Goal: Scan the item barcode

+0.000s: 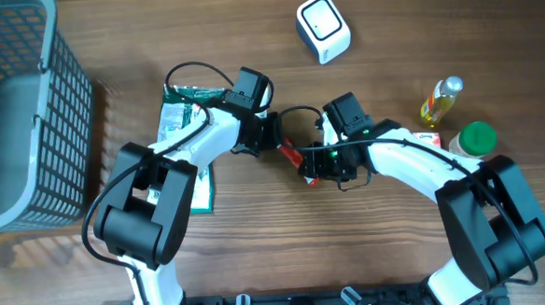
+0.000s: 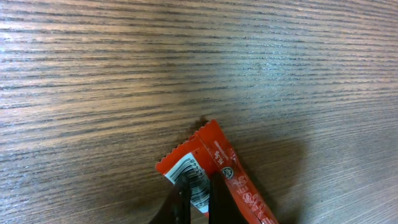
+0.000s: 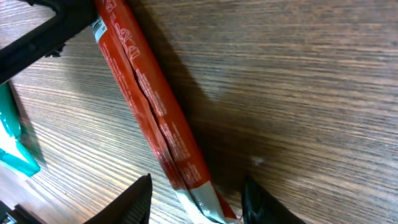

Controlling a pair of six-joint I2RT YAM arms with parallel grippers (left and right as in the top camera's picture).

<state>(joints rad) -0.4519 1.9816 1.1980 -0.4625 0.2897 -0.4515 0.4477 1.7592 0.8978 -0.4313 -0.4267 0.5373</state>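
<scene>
The item is a long red snack wrapper [image 1: 293, 157] lying above the wood table between my two arms. My left gripper [image 1: 277, 141] is shut on its upper-left end. In the left wrist view the barcode panel of the wrapper [image 2: 214, 149] shows right at the left gripper [image 2: 199, 193]. My right gripper [image 1: 313, 169] stands open at the other end. In the right wrist view the wrapper [image 3: 149, 93] runs down between the right gripper [image 3: 196, 199], whose fingers [image 3: 134, 202] stay clear of it on both sides. A white scanner [image 1: 323, 28] sits at the far middle.
A grey mesh basket [image 1: 18, 110] fills the far left. A green packet [image 1: 182, 129] lies under the left arm. A yellow bottle [image 1: 441, 100] and a green-lidded jar [image 1: 476, 140] stand at the right, close to the right arm.
</scene>
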